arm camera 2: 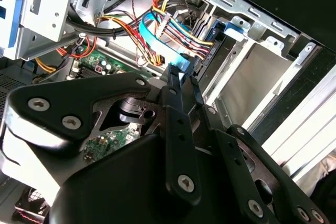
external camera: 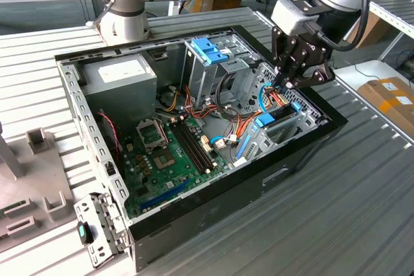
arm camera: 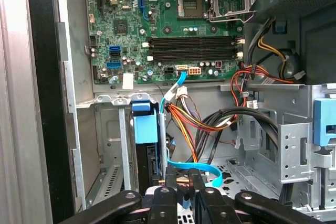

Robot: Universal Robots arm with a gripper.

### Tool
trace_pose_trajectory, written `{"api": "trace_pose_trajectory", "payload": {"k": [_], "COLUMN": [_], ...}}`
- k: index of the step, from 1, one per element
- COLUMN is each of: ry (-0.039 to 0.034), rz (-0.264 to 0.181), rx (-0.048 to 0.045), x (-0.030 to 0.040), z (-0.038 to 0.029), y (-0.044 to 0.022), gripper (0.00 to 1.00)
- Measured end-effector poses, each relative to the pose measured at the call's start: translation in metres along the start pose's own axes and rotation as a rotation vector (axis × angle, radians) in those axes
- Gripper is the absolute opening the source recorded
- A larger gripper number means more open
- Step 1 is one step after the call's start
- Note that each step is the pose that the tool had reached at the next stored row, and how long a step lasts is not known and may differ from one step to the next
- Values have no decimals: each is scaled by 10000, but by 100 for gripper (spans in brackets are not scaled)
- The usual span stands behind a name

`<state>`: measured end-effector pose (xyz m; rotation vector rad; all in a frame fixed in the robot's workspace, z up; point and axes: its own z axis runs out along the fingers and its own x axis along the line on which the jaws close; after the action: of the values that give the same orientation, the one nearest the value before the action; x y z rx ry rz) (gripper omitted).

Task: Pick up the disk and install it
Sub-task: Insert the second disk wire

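The disk (external camera: 284, 113) stands on edge in a metal bay at the case's corner on the exterior view's right. Its blue plastic bracket (arm camera: 145, 128) shows at the end, with the dark disk edge (arm camera: 147, 165) below it; in the second wrist view the disk (arm camera 2: 219, 55) lies just beyond the fingertips. My gripper (external camera: 285, 86) hangs right above that bay. Its two thin black fingers (arm camera: 171, 182) are drawn close together on the end of a flat blue cable (arm camera 2: 157, 38). The gripper (arm camera 2: 184, 75) does not hold the disk.
The open black case (external camera: 304, 153) holds a green motherboard (external camera: 171, 147), a grey power-supply box (external camera: 119, 77) and a metal drive cage with a blue latch (external camera: 210, 50). Bundled orange and red wires (arm camera: 184, 121) crowd the bay. A second arm's base (external camera: 126, 11) stands behind.
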<state>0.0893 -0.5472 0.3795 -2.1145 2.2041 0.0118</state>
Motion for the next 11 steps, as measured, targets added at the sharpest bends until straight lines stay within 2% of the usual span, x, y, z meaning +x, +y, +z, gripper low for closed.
{"api": "trace_pose_trajectory", "payload": {"k": [5,11], "ry": [0,33], "rz": [0,1], "rx": [0,1], "x": [0,2], "z": [1,28], "y": [2,3], "gripper": [24,24]}}
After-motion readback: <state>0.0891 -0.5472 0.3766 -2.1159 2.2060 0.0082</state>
